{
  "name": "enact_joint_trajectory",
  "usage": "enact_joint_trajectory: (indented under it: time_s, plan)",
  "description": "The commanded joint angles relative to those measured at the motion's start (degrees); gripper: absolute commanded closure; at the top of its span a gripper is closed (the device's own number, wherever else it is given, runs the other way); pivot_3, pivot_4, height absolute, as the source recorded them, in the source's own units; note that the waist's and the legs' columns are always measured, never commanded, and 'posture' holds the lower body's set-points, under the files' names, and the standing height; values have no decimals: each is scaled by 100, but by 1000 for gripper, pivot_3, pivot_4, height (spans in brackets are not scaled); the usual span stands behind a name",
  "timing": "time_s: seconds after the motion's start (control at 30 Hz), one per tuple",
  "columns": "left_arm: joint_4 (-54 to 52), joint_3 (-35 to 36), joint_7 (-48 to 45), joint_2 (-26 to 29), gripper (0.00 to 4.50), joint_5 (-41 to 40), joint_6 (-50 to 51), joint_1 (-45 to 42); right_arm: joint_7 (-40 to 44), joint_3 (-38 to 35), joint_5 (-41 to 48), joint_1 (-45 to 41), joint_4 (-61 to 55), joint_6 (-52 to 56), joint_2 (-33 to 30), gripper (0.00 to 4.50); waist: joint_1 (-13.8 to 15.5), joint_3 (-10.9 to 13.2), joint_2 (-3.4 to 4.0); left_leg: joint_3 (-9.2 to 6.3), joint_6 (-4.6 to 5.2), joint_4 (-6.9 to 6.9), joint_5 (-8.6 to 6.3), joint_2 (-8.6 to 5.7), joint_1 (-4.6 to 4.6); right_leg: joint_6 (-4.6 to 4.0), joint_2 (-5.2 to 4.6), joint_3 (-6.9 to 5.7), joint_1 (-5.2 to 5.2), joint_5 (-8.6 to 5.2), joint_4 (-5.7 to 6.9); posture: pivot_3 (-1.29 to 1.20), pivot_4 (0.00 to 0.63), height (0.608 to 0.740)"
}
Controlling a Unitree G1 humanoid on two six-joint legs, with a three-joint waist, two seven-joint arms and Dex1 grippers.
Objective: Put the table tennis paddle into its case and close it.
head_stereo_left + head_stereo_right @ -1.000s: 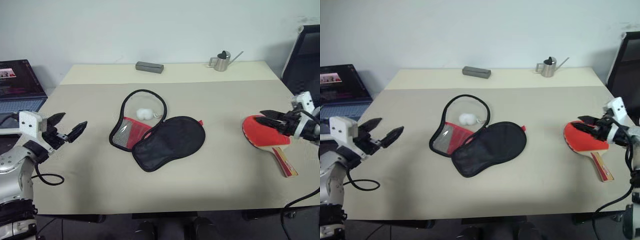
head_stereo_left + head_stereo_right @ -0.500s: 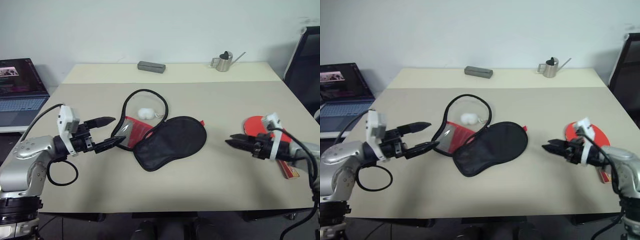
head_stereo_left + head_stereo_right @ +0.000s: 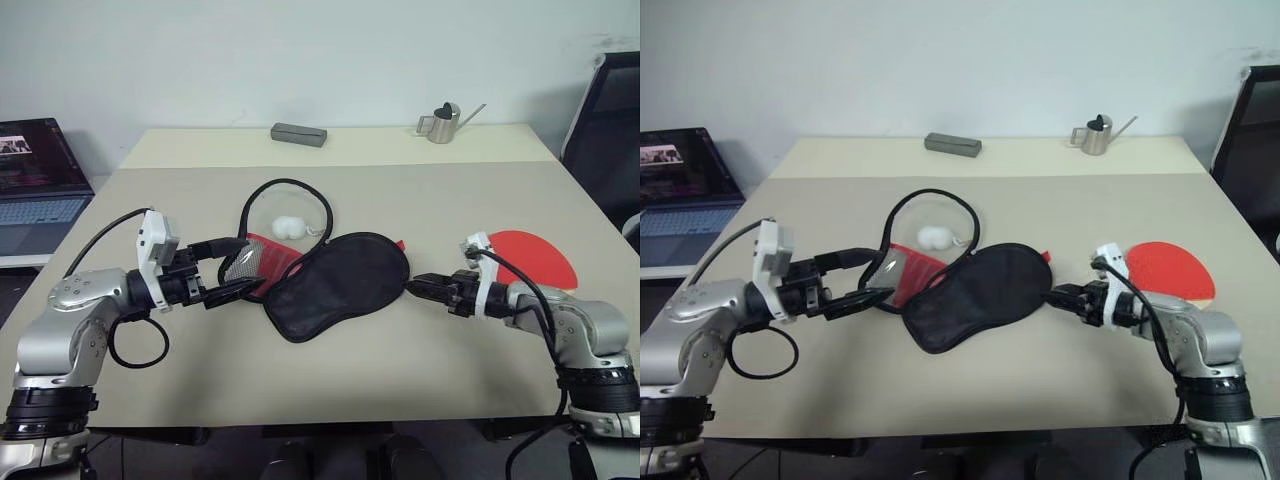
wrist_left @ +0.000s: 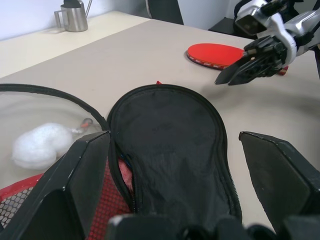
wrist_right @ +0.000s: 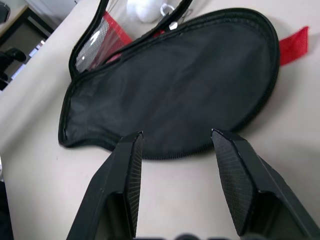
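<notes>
The case (image 3: 335, 285) lies unzipped mid-table. The left gripper (image 3: 232, 268) gapes empty at its nine o'clock. The right gripper (image 3: 420, 286), half-spread and empty, sits at three, the table tennis paddle (image 3: 528, 256) behind it.

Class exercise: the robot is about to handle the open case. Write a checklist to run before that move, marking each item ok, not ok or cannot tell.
1. Case unzipped, flap open: ok.
2. Paddle free on the table, no hand on it: ok.
3. Left hand open beside the case's left edge: ok.
4. Right hand open, empty, at the case's right end: ok.
5. Case empty for the paddle: not ok, white ball lies inside the zipper loop.
6. Either hand touching the case: cannot tell.
</notes>
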Motion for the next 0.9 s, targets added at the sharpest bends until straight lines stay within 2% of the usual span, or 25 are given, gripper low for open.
enact_joint_trajectory:
  time_s: [0.03, 0.23, 0.33, 0.57, 0.87, 0.9]
  plan:
    - [-239, 33, 48, -1, 0, -35, 16, -51, -79, 280, -316, -254, 297, -233, 68, 2169, -1, 0, 0, 0, 0, 0, 0, 0, -1, 0, 0, 0, -1, 0, 0, 0, 150, 740]
    - [-343, 58, 150, -46, 0, -30, 36, 30, -104, 411, -499, -524, 719, -270, 237, 2169, -6, 0, -1, 0, 0, 0, 0, 0, -1, 0, 0, 0, -2, 0, 0, 0, 150, 740]
    - [-396, 95, 190, -57, 0, -36, 52, 93, -124, 437, -369, -644, 705, 49, 421, 2169, -12, 0, -1, 0, 0, -1, 0, 0, -1, 0, 0, 0, -2, 0, 0, 0, 150, 740]
    - [-397, 79, 260, -81, 0, -33, 53, 81, -168, 537, -9, -627, 161, 1065, 612, 2169, -8, 0, 0, -1, 0, 0, 0, 0, -3, -1, 0, 0, -4, 0, -1, 0, 150, 740]
    - [-380, 53, 290, -124, 0, -21, 47, 78, -497, 285, 245, -445, -280, 1664, 748, 2169, -6, 0, -1, -2, 0, -1, 0, 1, -3, -1, 0, -2, -4, 0, -1, 0, 150, 740]
    - [-364, 43, 293, -134, 0, -11, 40, 66, -563, 255, 251, -417, -313, 1684, 794, 1989, -6, 0, -1, -2, 0, -1, 0, 1, -3, -1, 0, -2, -4, 0, 0, 0, 150, 740]
